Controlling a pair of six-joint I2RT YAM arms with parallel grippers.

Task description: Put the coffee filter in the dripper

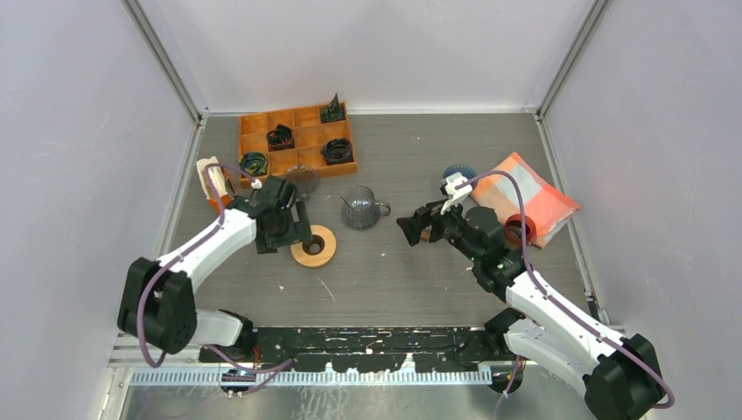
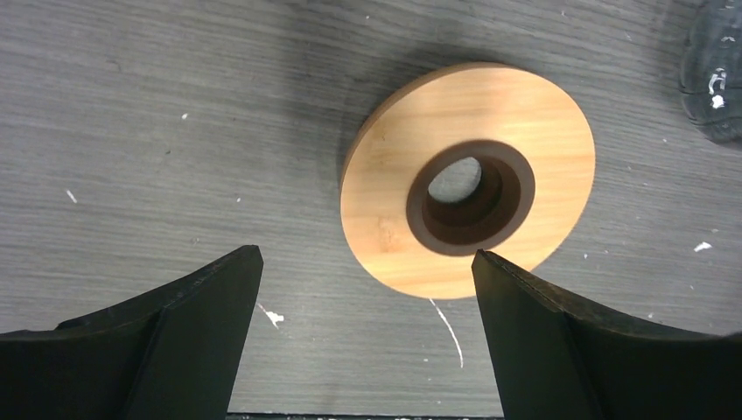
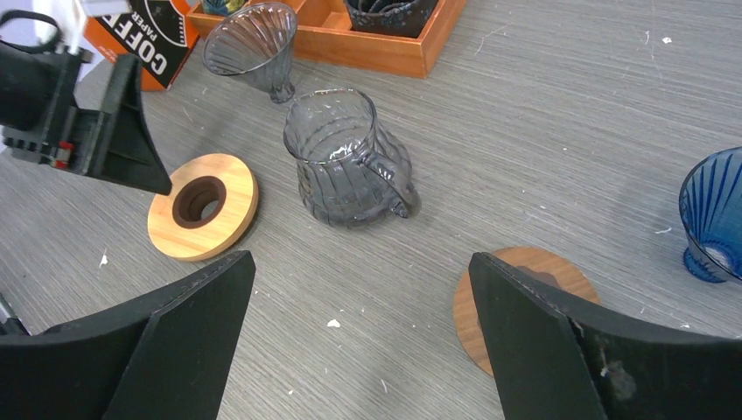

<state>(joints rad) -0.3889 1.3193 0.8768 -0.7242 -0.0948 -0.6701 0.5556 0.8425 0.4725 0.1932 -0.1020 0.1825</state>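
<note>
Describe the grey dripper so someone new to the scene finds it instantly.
Start at the orange compartment tray at the far side of the table; just off its near edge stands the grey dripper, a smoky ribbed glass cone, wide end up. The grey pitcher beside it has a handle, and the other cone, over to the right, is blue.

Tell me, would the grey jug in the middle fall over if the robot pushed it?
Probably not easily: the jug looks wide and squat, upright on the table, so it would likely slide. It looks like ribbed glass, so it may be slippery and could crack if dropped. A push on its side handle might spin it.
</note>
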